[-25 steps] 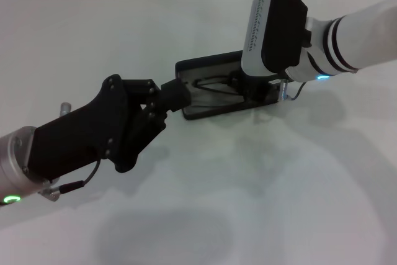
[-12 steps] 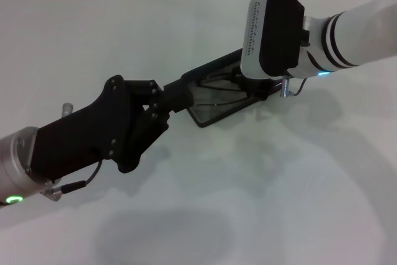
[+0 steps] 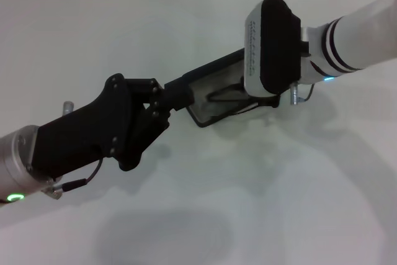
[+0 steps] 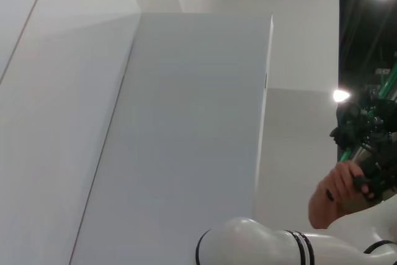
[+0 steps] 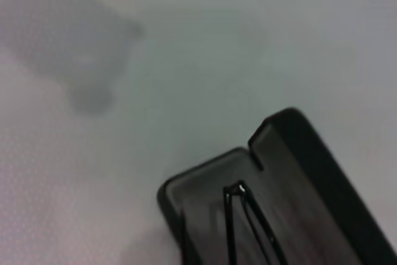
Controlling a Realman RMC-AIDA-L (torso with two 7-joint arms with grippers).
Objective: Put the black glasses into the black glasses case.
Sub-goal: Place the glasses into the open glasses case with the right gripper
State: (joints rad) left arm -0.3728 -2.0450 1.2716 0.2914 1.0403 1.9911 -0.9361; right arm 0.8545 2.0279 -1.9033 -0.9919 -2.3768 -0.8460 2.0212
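Black glasses case (image 3: pixel 214 94) lay open near the middle of the white table (image 3: pixel 260 203), closer to the far edge than the near one, its left end below the left gripper and not touching it. Lid stood up along the far side, tray on the near side. Black glasses (image 3: pixel 226 96) rested inside the tray, thin dark frame lines visible against the grey interior, partly hidden under the right arm's wrist housing. In the right wrist view, rounded corner of the case (image 5: pixel 260 215) and folded temple arms of the glasses (image 5: pixel 245 221) showed against the dark lining, with pale tabletop (image 5: pixel 124 91) around.

Left gripper (image 3: pixel 177 94) reached in from the near left corner, fingers closed, high above the left end of the case. Right gripper hung over the right end of the case, reaching in from the right edge of the table; fingers hidden under its own white and black housing, so open or closed could not be told.

Left wrist view pointed up and away, at grey wall panels (image 4: pixel 186 122), a white robot arm segment (image 4: pixel 260 246) and a person's hand (image 4: pixel 338 187) in the background.
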